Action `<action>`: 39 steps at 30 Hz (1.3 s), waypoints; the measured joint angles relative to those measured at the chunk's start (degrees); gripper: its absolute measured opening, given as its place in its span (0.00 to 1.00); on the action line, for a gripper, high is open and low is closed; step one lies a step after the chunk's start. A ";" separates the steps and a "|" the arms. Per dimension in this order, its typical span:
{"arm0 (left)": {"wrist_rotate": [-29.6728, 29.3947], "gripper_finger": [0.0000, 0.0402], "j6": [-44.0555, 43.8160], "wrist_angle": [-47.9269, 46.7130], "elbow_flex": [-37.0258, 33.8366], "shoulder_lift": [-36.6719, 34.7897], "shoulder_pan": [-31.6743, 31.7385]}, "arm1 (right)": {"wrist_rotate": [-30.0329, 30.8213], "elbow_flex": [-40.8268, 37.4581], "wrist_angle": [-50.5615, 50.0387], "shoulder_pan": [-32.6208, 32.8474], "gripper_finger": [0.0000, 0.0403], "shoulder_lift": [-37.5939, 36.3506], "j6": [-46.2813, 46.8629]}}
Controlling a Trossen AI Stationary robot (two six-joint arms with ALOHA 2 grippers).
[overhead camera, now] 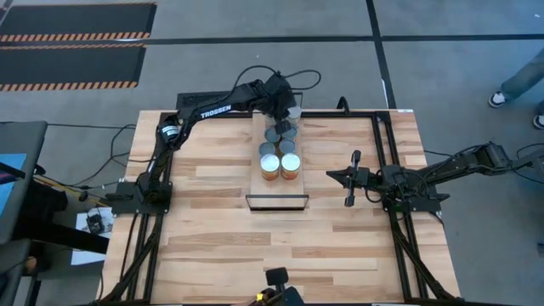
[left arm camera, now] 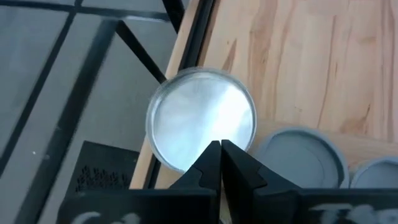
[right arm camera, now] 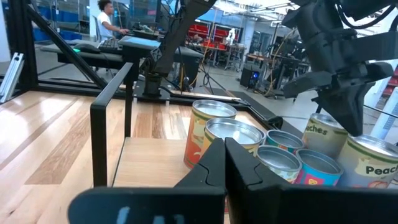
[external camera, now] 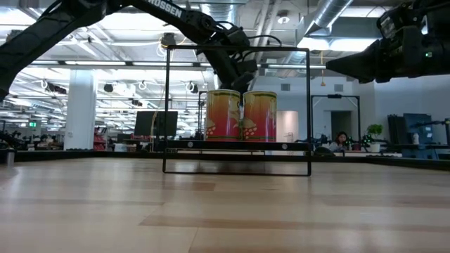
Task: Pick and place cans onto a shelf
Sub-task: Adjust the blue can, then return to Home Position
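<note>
A wide planked wooden table (overhead camera: 212, 246) seen from above, with two dark robot arms mounted at its left and right edges.

The left arm reaches from the table's left edge across to the far end of the shelf (overhead camera: 276, 194), a narrow light-wood board on a black frame standing in the middle of the table. The left gripper (overhead camera: 286, 106) hangs above the shelf's far end, its two fingers pressed together and holding nothing. Its wrist camera looks straight down on a silver-topped can (left arm camera: 202, 118) sitting at the shelf's far edge, with grey-topped cans (left arm camera: 303, 157) just beside it.

The cans (overhead camera: 280, 148) stand in a tight two-wide column along the shelf's far half. The two nearest, with pale tops (overhead camera: 291, 162) and orange labels (external camera: 241, 114), are side by side and touching. The near part of the shelf is bare wood.

The right gripper (overhead camera: 349, 179) rests over the table right of the shelf, well apart from it, pointing toward it. Its fingers are closed together and hold nothing.

A person (right arm camera: 107, 20) sits at a desk in the room beyond.
</note>
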 joint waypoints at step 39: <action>5.30 0.00 0.45 9.98 -0.61 -3.90 -6.70 | -4.72 -0.76 1.12 0.09 0.01 0.00 0.12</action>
